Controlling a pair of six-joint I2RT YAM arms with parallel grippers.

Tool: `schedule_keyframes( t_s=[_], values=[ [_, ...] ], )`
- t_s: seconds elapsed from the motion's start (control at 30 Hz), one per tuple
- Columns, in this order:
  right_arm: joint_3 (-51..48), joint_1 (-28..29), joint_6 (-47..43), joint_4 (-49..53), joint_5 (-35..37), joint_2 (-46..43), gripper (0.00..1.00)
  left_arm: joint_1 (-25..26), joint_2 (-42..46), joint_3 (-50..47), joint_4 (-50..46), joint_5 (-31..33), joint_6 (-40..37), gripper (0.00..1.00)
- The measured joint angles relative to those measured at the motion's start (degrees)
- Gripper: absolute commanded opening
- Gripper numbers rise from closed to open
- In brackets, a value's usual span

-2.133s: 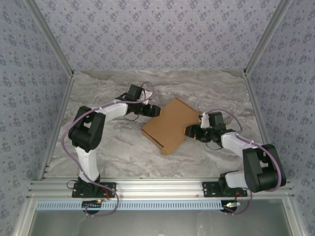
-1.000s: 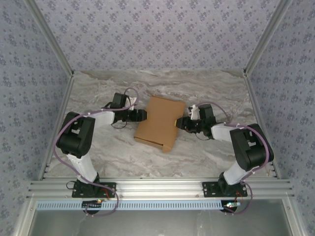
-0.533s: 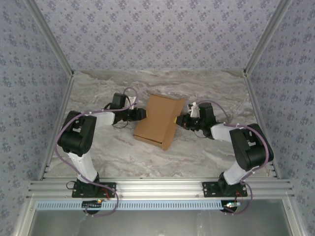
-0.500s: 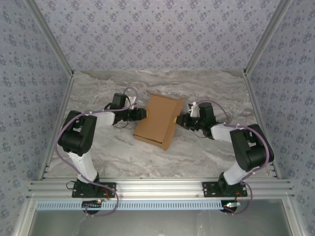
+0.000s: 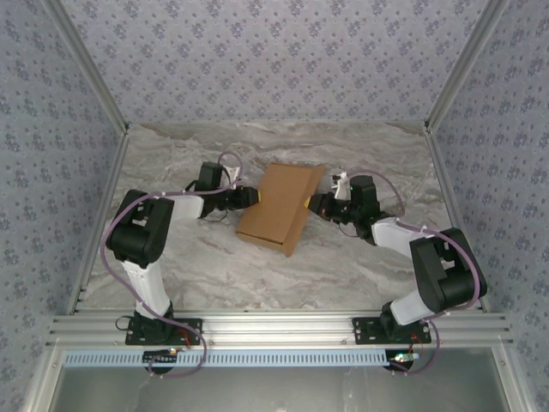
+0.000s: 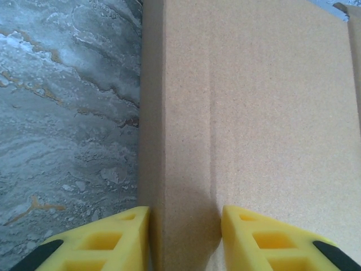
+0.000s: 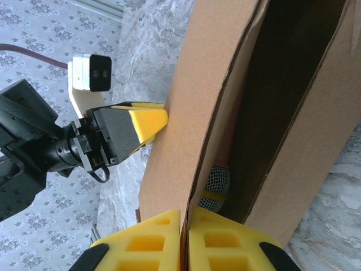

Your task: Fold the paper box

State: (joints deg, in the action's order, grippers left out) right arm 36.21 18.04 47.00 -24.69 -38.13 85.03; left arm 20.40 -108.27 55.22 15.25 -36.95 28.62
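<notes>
Centrally on the grey marbled table [image 5: 214, 275], the shallow brown corrugated-cardboard paper box [image 5: 283, 209] is held btwn both pincers: its left edge is clamped by the left gripper [image 5: 249, 196], w/ yellow fingers [image 6: 113, 237] either side; a thin right wall is pinched by the right gripper [image 7: 184, 217].

Tabletop [image 5: 360, 266]: marble pattern, grey-white veining. Wallpaper [image 5: 274, 60] on far, left and right walls: blue-grey, small floral print. Metal post [image 5: 88, 67] at far-left corner. Ribbed metal rail [image 5: 274, 326] along near edge.
</notes>
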Motion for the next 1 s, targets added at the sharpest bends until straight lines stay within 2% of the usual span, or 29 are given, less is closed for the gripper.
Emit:
schedule_keyframes(
  t_s=[0.5, 0.67, 1.0],
  values=[
    [5.0, 1.9, 0.2, 1.4, 1.0, -3.3, 0.11, 1.6, -4.3, 3.1, 1.5, -3.5, 1.5, 0.34],
    [8.2, 3.3, -1.0, 5.3, 1.3, -3.3, 0.12, 3.3, -6.6, 3.4, 1.3, -4.5, 1.7, 0.32],
    [9.5, 3.7, -3.9, 9.3, 2.7, -3.3, 0.12, 3.2, -6.7, 3.4, 1.3, -4.6, 2.0, 0.33]
  ],
)
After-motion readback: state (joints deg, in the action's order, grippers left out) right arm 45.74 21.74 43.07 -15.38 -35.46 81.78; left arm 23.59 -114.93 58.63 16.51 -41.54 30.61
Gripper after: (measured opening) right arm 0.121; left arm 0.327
